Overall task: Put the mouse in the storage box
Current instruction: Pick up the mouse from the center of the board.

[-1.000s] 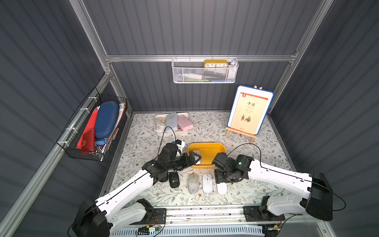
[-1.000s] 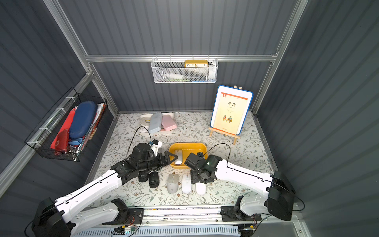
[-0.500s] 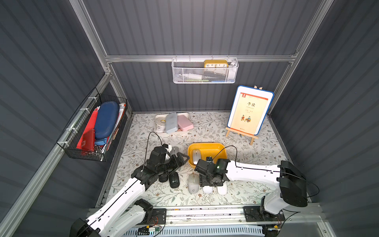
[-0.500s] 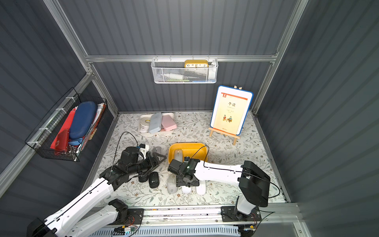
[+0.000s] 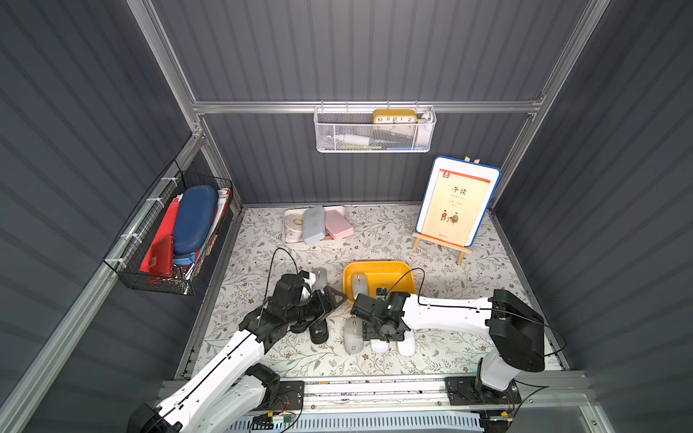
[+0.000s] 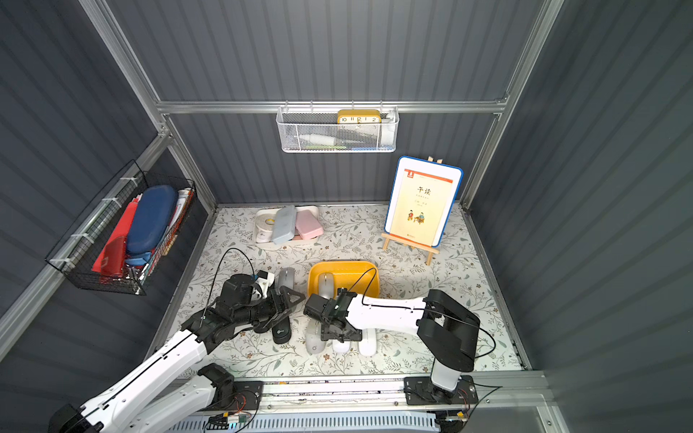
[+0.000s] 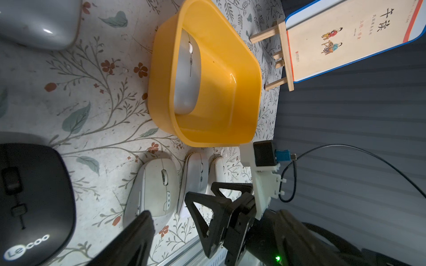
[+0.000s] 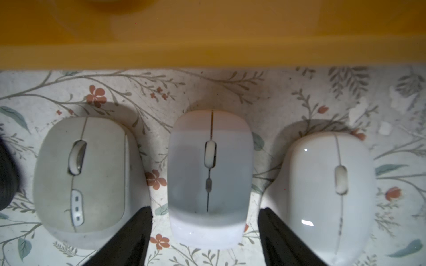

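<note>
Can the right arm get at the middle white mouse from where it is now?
Probably yes. The right gripper is open over the middle white mouse, a finger in each gap beside it, though the greyish mouse and the other white mouse sit close.

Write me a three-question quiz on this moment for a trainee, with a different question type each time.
1. True or false: the storage box is empty.
2. The right gripper is: A. shut on a mouse and raised; B. open, its fingers on either side of the white mouse centred in the right wrist view; C. inside the box.
3. How many mice lie in the row on the table on the robot's side of the box?
Key: 1. False: a silver mouse lies in it. 2. B. 3. Five.
</note>
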Robot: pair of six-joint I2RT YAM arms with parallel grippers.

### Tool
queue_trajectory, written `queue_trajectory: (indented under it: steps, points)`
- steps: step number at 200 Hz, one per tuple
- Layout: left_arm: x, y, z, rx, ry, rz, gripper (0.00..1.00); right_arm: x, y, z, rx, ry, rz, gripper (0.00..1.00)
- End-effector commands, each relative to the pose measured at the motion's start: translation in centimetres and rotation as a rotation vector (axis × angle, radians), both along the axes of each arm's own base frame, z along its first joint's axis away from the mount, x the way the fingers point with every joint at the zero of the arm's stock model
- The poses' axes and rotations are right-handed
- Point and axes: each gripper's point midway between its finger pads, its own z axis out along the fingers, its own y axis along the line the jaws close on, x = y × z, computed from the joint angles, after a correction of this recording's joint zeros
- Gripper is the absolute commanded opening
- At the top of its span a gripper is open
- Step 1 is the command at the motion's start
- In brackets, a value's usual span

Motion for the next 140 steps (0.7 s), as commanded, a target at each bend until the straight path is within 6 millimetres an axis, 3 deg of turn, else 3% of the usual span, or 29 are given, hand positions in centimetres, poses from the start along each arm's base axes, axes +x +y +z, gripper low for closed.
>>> queue_trajectory:
  steps: [1, 26, 67, 100, 140]
  points:
    - [0.6, -0.5, 2.3, -0.033, -0.052, -0.011, 0.85, -0.7, -0.6, -1.4, -0.028, 0.03, 0.007, 0.77]
    - [0.9, -0.5, 2.6, -0.035, -0.062, -0.001, 0.86, -0.7, -0.3, -1.7, -0.006, 0.032, 0.015, 0.77]
    - [0.2, -0.4, 0.2, -0.024, 0.016, -0.002, 0.84, -0.7, -0.6, -2.3, -0.021, 0.037, 0.014, 0.78]
    - [-1.1, 0.8, -2.0, 0.021, 0.103, 0.036, 0.81, -0.6, 0.0, -3.0, -0.033, 0.053, 0.021, 0.77]
    - [-2.0, 1.5, -2.3, 0.022, 0.12, 0.064, 0.8, -0.8, -0.4, -3.9, -0.065, 0.072, 0.015, 0.71]
